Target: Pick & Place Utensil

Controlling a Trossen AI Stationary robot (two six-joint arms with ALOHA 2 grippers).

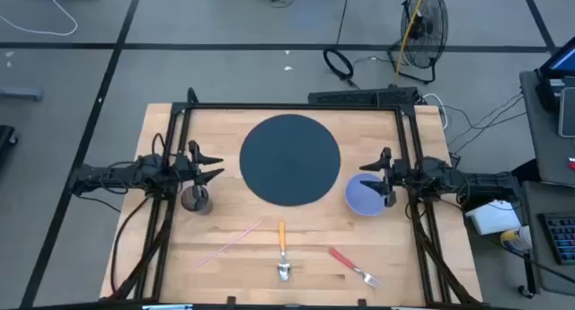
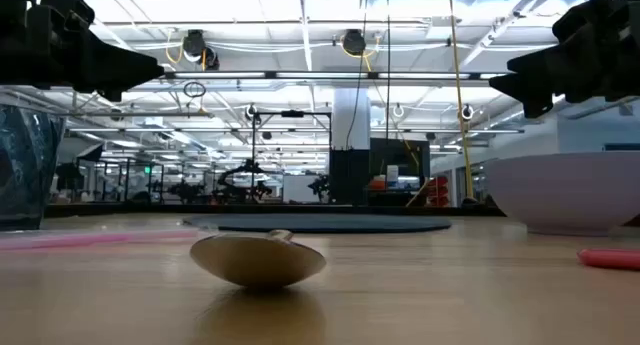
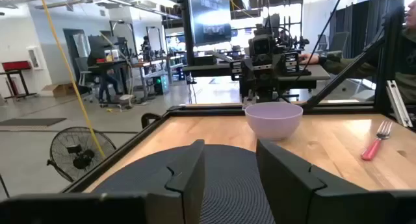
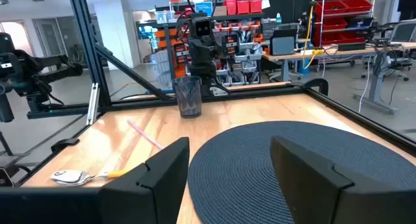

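Observation:
A spoon [image 1: 283, 253] with an orange handle lies flat near the table's near edge; its bowl [image 2: 258, 259] faces the low view, and it shows in the right wrist view [image 4: 78, 177] too. A fork [image 1: 354, 265] with a red handle lies to its right, also seen in the left wrist view [image 3: 375, 142]. A pink straw [image 1: 226, 242] lies to the spoon's left. My left gripper [image 1: 214, 163] hovers open at the table's left side above a clear cup [image 1: 195, 199]. My right gripper [image 1: 367, 176] hovers open over a lavender bowl [image 1: 362, 197].
A round dark placemat [image 1: 290, 159] covers the table's middle. The cup [image 4: 188, 96] stands upright at the left, the bowl [image 3: 273, 119] at the right. A black frame [image 1: 296, 107] borders the table's far and side edges. A fan and cables stand on the floor beyond.

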